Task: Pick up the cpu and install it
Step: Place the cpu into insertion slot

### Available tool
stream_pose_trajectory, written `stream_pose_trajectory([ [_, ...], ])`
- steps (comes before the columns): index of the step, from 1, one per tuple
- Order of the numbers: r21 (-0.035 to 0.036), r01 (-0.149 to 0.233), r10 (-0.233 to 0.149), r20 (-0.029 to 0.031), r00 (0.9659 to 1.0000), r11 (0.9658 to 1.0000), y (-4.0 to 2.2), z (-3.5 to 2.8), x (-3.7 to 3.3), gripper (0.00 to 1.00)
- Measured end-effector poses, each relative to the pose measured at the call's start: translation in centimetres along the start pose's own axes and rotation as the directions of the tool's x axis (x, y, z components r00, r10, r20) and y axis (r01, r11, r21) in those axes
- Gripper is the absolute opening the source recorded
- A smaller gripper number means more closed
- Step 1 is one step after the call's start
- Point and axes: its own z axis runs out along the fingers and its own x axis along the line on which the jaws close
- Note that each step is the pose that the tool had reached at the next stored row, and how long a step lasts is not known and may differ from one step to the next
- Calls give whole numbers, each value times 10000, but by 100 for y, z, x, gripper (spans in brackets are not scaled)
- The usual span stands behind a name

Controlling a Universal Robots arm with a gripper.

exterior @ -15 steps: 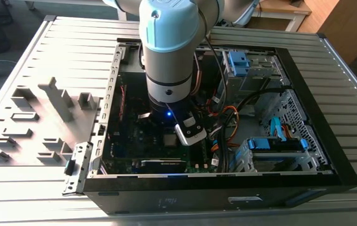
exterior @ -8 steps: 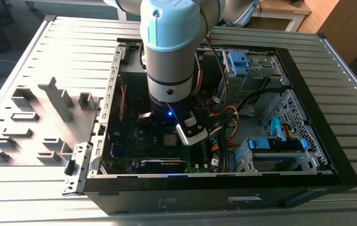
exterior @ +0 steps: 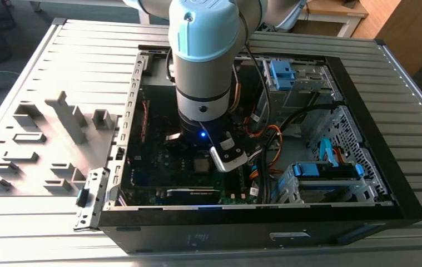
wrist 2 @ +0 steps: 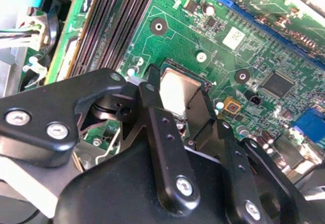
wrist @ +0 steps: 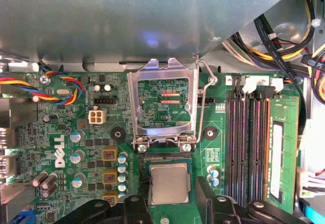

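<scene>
**A:** Where does this take place?

**B:** On a ribbed metal table (exterior: 40, 61). An open black computer case (exterior: 388, 183) lies flat on it. Grey holder blocks (exterior: 66, 119) stand on the table at the exterior view's left of the case.

**A:** What is the gripper doing?

**B:** The gripper (wrist: 172, 181) is low inside the case, just over the green motherboard (wrist: 76, 132). Its black fingers (wrist: 207, 196) are spread, one on either side of the cpu (wrist: 169, 183). In the first wrist view a thin strip of socket shows between the chip and one finger, so they are not pinching it.

**A:** Where exactly is the cpu?

**B:** It lies flat in the socket (wrist: 169, 159), dull silver top facing up. The second wrist view shows the same chip (wrist 2: 177, 92) between the two fingers (wrist 2: 152, 97), partly shaded by one of them.

**A:** What surrounds the socket?

**B:** The metal load plate (wrist: 133, 107) stands swung open, hinged at the socket's edge. Its wire lever (wrist: 202, 107) is raised beside it. Long dark memory slots (wrist: 249, 142) run along one side of the socket, and a bundle of coloured wires (wrist: 61, 79) crosses the board on the other side.

**A:** And further out?

**B:** The pale blue and grey arm (exterior: 207, 55) comes down from the far side into the middle of the case. Blue drive clips (exterior: 281, 75) sit at the case's far side, towards the exterior view's right.
</scene>
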Motion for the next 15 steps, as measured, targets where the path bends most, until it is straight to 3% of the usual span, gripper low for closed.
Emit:
stream_pose_trajectory([
  [6,-1,0,0,1,10000,10000,0,1,0,49],
  [7,-2,0,0,1,10000,10000,0,1,0,55],
  [15,1,0,0,0,10000,10000,3,32,2,55],
])
